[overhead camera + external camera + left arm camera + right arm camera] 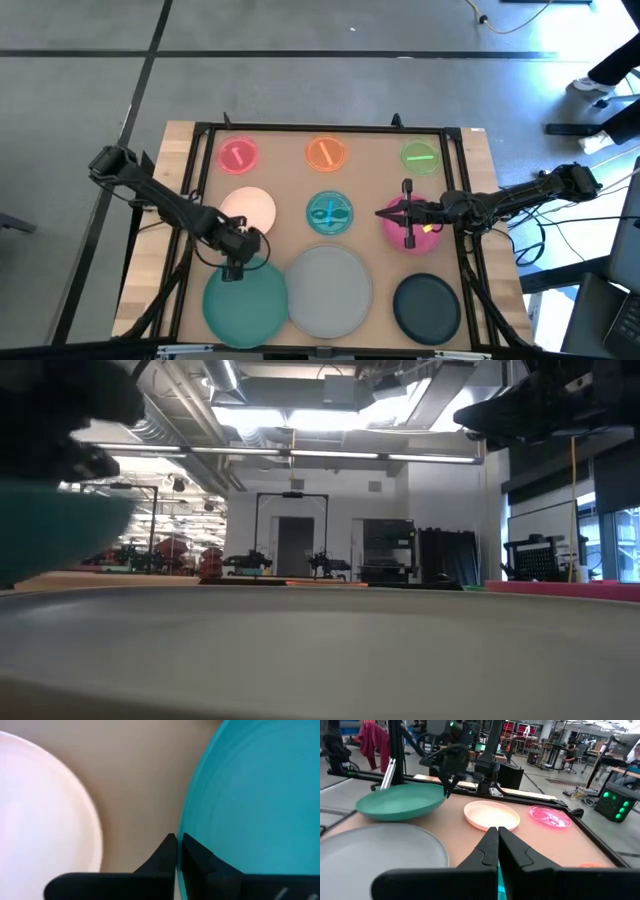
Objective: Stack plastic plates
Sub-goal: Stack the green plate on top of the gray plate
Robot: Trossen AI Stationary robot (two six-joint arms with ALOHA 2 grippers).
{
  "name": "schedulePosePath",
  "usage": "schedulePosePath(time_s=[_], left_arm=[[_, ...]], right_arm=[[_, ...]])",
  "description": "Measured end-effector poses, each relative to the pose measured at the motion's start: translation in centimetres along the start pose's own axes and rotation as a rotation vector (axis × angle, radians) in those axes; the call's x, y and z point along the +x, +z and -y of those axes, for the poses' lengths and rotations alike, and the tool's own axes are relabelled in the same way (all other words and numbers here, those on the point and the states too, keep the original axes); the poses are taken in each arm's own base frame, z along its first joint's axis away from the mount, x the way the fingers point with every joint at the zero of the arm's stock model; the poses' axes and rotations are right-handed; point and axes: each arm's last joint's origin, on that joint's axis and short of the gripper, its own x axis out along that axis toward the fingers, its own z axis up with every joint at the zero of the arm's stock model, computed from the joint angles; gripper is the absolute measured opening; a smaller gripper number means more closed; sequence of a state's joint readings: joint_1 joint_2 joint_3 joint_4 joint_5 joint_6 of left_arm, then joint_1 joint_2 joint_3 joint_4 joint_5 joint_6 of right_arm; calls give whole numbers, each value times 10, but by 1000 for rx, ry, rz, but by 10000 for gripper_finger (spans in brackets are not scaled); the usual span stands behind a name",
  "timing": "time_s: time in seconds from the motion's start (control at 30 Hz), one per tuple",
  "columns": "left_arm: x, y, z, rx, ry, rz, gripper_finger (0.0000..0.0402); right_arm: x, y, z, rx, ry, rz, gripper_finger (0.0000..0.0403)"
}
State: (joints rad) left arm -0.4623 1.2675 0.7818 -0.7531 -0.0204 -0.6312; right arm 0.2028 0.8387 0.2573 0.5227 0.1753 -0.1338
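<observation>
Nine plates lie in three rows on the table. In the far row are translucent pink (pixel 238 154), orange (pixel 326 153) and green (pixel 420 157). Pale pink (pixel 250 208), clear blue (pixel 329 213) and magenta (pixel 395 234) make the middle row. Teal (pixel 245 305), grey (pixel 330 290) and black (pixel 427 305) are nearest. My left gripper (pixel 233 270) is shut on the teal plate (pixel 400 802). My right gripper (pixel 383 212) is shut and hovers over the magenta plate's left part, pointing toward the table's left. My left gripper (pixel 177 837) pinches the teal plate's far rim (pixel 183 851) between its two fingers, one above the plate and one on the outside. It comes from above, slanting down. The plate's far side is raised and the plate tilts (pixel 50 535); whether its near edge rests on the table cannot be told.
A black frame (pixel 320 128) runs round the table top. Both arms reach in from the table's sides. The grey plate (pixel 375 850) lies right beside the raised teal one. Bare table shows between the pale pink plate (pixel 491 815) and the teal one.
</observation>
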Motion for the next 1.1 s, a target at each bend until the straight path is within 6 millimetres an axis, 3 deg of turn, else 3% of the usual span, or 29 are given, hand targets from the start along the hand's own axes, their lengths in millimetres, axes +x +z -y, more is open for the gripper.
schedulePosePath(time_s=[0.27, 0.47, 0.6, 0.8, 1.1], left_arm=[[-31, 7, -10, -125, -51, 220, 7], [-37, 37, -8, -205, -68, 530, 15], [-27, 57, -5, -163, -88, 614, 16], [4, 78, -2, -77, -50, 658, 17], [42, 94, -8, -56, -39, 624, 18]], right_arm=[[0, 1, 0, 45, -2, 10, 1], [0, 1, 0, 65, -2, 15, 1], [0, 3, 0, 67, -4, 30, 1], [0, 3, 0, 64, -4, 29, 1], [0, 2, 0, 62, -4, 25, 1]])
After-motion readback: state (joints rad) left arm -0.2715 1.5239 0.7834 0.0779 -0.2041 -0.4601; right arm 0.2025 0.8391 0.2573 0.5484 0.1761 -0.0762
